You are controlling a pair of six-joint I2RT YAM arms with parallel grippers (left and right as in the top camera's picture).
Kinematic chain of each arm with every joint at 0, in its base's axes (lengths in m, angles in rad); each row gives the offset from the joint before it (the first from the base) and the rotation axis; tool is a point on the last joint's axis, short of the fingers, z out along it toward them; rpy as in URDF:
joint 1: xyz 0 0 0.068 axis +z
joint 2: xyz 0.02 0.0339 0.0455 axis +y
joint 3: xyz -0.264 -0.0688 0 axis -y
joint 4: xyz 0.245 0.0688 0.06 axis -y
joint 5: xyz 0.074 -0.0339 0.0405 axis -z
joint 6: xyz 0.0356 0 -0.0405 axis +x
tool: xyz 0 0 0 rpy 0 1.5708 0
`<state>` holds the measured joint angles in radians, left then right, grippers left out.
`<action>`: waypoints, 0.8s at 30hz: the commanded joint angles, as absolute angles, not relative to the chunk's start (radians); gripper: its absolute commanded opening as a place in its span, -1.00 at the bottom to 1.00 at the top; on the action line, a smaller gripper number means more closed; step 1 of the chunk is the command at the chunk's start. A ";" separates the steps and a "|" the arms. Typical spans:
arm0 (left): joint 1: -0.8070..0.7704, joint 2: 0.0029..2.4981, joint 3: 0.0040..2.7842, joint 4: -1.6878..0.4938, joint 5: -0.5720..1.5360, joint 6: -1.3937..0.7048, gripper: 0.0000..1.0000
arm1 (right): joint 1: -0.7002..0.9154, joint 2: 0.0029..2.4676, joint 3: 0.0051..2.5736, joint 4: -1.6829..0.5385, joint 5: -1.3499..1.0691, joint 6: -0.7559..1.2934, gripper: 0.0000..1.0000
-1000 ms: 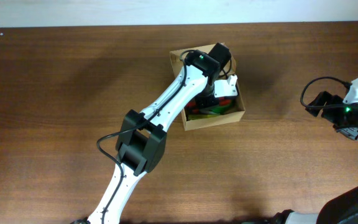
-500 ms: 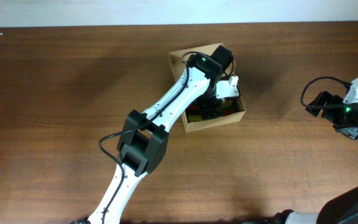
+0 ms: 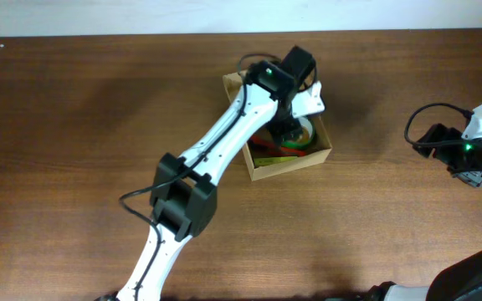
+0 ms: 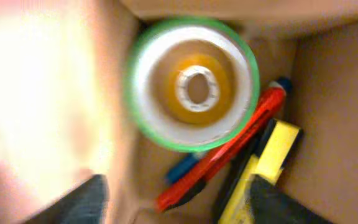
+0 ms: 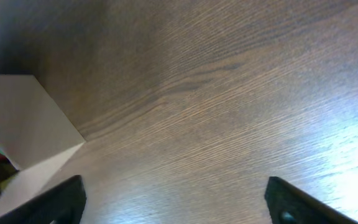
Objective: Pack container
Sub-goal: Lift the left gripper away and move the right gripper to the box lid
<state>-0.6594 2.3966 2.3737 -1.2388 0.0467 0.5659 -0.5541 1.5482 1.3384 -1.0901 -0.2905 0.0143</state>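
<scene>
The container (image 3: 294,165), a tan cardboard box, sits at the table's middle with its top open. Inside it lie a green-edged tape roll (image 4: 191,84) with a yellow core, a red marker (image 4: 229,152), a blue marker (image 4: 182,167) and a yellow and black tool (image 4: 269,158). My left gripper (image 4: 179,208) hangs over the box's inside, open, with nothing between its dark fingertips (image 4: 79,202). The tape roll (image 3: 300,134) also shows beside the left wrist in the overhead view. Far to the right, my right gripper (image 5: 179,202) is open over bare wood.
The box's pale outer corner (image 5: 27,121) shows at the left of the right wrist view. The left arm (image 3: 216,146) stretches from the front edge across to the box. A white wall strip (image 3: 224,17) borders the table's far side.
The left gripper has opened and left the green tape roll in the box, then pulled up and toward the box's far side. The right arm has stayed put.
</scene>
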 commanded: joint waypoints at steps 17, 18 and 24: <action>-0.339 2.042 2.484 -1.177 -0.145 0.255 -0.96 | -0.441 1.551 1.603 -1.194 -0.198 -0.035 -0.92; -0.290 2.038 2.482 -1.169 -0.109 0.246 -0.96 | -0.408 1.552 1.663 -1.198 -0.173 -0.048 -0.92; -0.058 2.038 2.403 -1.135 0.030 0.169 -0.96 | -0.276 1.657 1.979 -1.225 -0.093 -0.072 -0.93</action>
<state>-0.1181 2.0586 2.4489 -1.1336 -0.0578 0.2390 -0.3157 1.5909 1.8744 -1.2003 -0.1509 -0.0402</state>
